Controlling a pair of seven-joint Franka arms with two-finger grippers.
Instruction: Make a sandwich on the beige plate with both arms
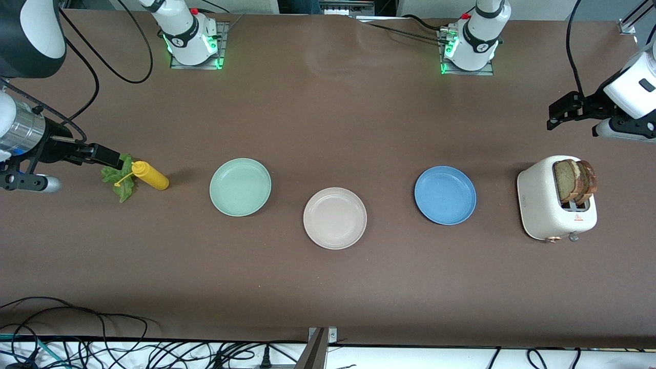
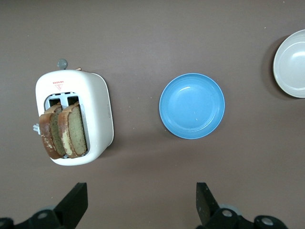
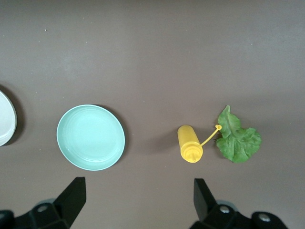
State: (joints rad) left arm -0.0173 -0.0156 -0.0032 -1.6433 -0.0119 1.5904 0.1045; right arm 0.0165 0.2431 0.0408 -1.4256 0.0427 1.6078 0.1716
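The beige plate (image 1: 334,218) lies bare at the table's middle; its rim also shows in the left wrist view (image 2: 291,63) and the right wrist view (image 3: 4,119). Two brown bread slices (image 1: 575,180) (image 2: 63,130) stand upright in the white toaster (image 1: 543,205). A green lettuce leaf (image 1: 122,182) (image 3: 238,139) lies flat at the right arm's end. My left gripper (image 1: 556,115) (image 2: 141,202) hangs open over bare table near the toaster. High above the lettuce, my right gripper (image 1: 105,155) (image 3: 138,200) is open too, with nothing between its fingers.
A mint-green plate (image 1: 240,186) and a blue plate (image 1: 445,195) flank the beige one. A yellow squeeze bottle (image 1: 149,175) stands upright beside the lettuce. Cables run along the table edge nearest the front camera.
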